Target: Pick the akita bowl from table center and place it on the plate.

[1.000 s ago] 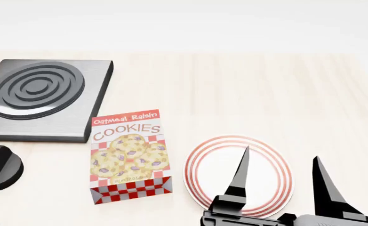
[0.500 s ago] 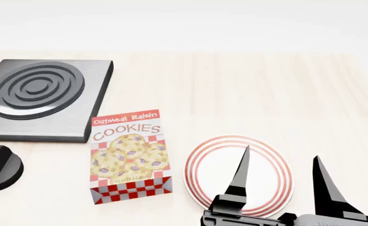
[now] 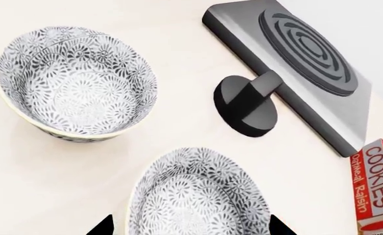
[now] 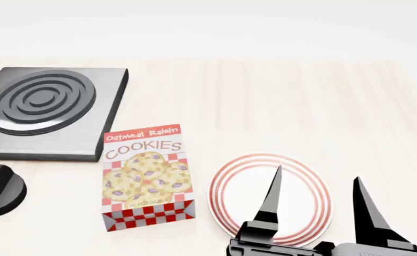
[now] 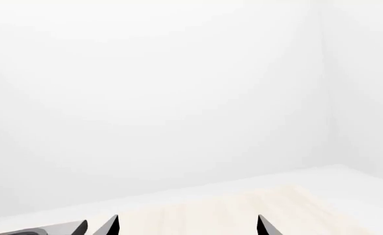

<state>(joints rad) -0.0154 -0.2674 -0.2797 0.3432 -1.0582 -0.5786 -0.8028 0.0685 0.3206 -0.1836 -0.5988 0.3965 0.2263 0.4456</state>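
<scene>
left wrist view shows two alike bowls, near point(image 3: 198, 196) and far point(image 3: 77, 83), so the left gripper point(image 3: 190, 226) (fingers wide, empty) could grab the wrong one.

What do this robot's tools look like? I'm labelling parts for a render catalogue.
In the head view the right tool is matte black: two long flat fingers tapering to sharp points, rising from a blocky black base with stepped edges. No cables or markings show. The left tool shows only as two small black fingertip corners in its wrist view.
</scene>
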